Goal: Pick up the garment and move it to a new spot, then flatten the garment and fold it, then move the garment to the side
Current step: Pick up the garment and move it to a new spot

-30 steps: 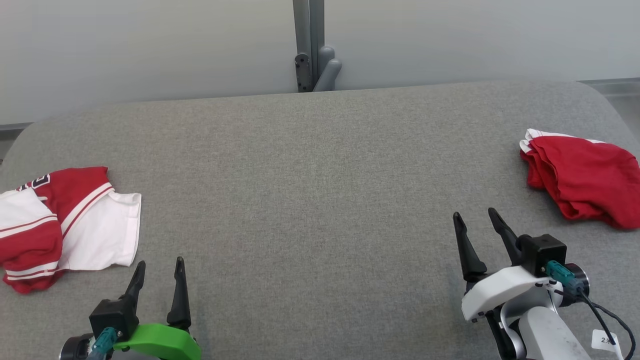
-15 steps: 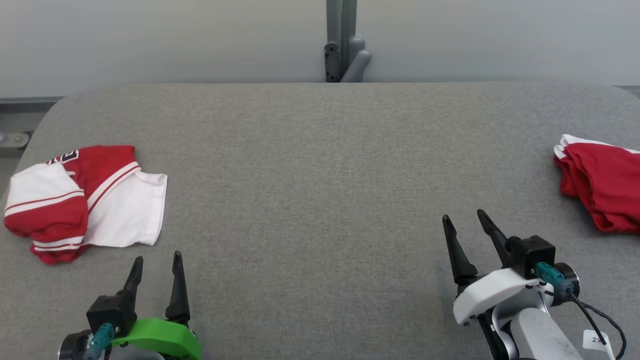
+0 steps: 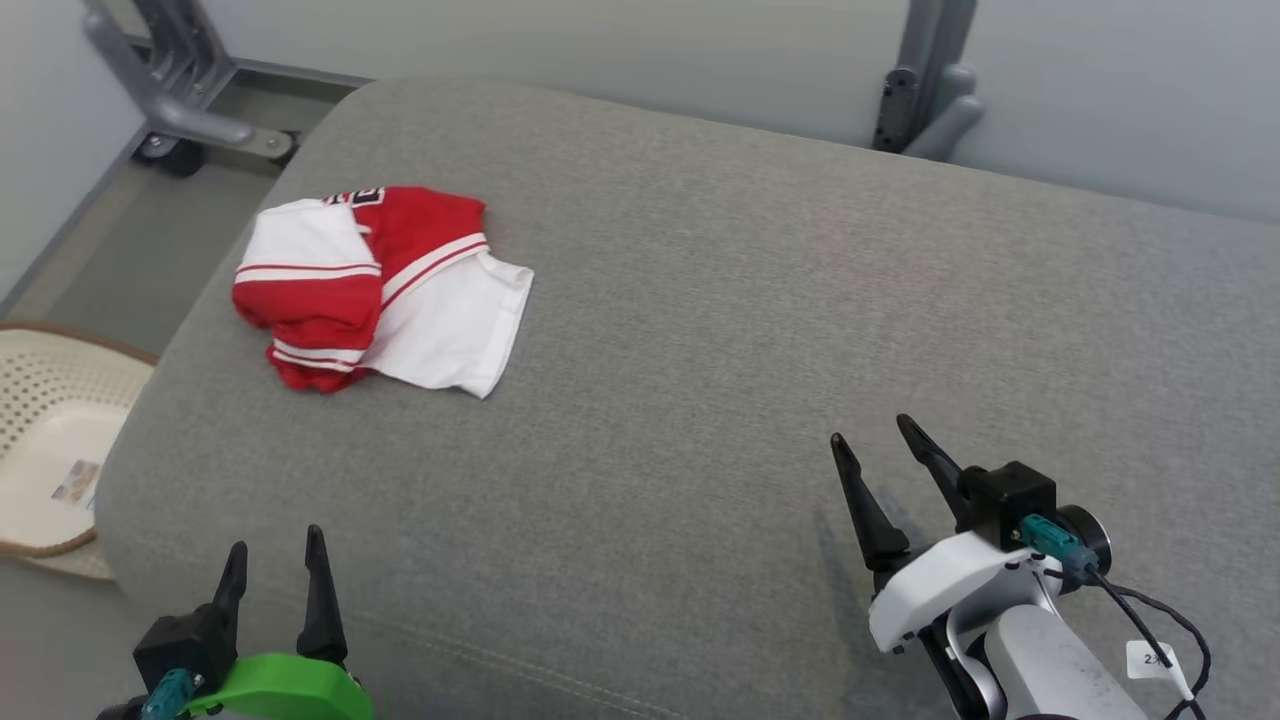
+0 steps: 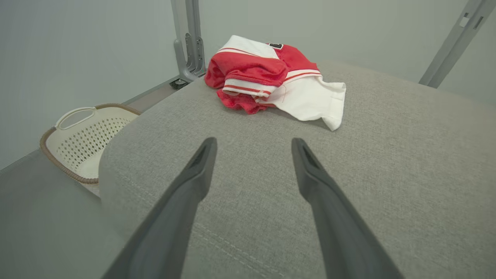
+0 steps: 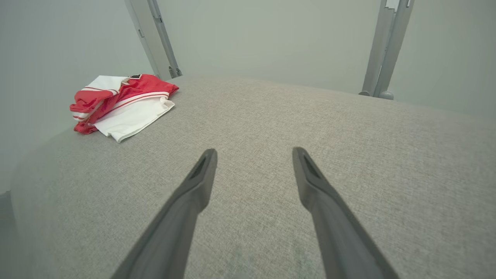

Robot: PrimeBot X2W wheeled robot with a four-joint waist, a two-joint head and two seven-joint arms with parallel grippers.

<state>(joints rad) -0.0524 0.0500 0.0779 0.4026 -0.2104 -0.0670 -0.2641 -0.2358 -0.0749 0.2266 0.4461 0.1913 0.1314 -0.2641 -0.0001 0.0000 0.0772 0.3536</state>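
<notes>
Nearest, the left claw (image 3: 275, 540) and the right claw (image 3: 870, 430) hang at the front of the table (image 3: 700, 350), both with fingers spread wide and nothing between them. Farther off, near the far left corner, lies the garment (image 3: 400, 290), a red-and-white shirt in a rumpled heap, well apart from either claw, with a basket (image 3: 50, 400) on the floor off the table's left side. By my reading nothing of the task is done yet — the pick-up, the move, the flattening, the fold and the setting aside all remain.
</notes>
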